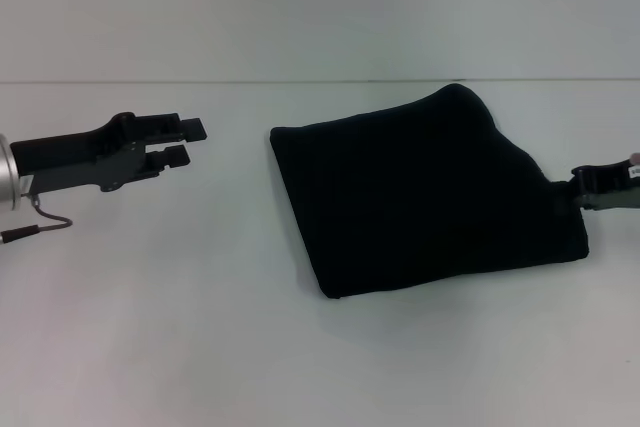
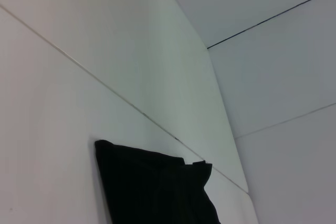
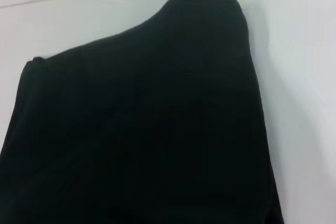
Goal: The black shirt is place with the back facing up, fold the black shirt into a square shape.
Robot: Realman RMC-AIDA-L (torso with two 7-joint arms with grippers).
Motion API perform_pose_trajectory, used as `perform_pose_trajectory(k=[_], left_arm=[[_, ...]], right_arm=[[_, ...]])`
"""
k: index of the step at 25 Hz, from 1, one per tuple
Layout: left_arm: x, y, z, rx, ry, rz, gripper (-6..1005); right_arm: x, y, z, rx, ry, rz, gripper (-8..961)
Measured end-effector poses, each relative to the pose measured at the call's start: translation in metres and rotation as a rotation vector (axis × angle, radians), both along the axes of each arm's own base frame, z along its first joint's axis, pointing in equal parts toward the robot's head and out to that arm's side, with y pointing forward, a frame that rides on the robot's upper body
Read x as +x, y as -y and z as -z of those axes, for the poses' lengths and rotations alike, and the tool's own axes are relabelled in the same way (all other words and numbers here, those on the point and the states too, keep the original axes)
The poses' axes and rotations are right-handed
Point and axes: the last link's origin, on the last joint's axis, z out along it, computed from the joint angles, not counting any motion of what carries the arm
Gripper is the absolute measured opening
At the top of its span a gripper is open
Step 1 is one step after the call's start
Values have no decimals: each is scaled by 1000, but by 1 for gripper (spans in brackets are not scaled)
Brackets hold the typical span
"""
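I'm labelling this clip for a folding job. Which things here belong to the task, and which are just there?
Part of the job:
- black shirt, already folded into a rough four-sided shape
- left pincer, open, off to the shirt's left, apart from it
- right pincer, at the shirt's right edge

Just there:
- white table
- thin cable under the left arm

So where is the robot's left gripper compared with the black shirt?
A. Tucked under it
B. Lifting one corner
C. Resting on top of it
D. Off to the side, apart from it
D: in the head view the left gripper hangs over bare table, apart from the folded black shirt.
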Motion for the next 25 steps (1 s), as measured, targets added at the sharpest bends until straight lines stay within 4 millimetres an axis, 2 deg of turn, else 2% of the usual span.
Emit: perform_pose_trajectory(k=[9,12,15,20,25], left_arm=[[0,-1,0,2,-1,0,540],[0,-1,0,3,-2,-2,540],[0,-1,0,4,-3,-3,541],[-1,2,2,-15,-9,1,541],[-3,23,20,-226,-37,-27,541]], right_arm=[[4,-10,20,1,43,-13,102],[7,-13,18,11,64,3,117],[7,-18,10,60,60,17,132],[9,-27,-17,158,19,31,352],[-6,-30,-45,223,-172,-31,352]])
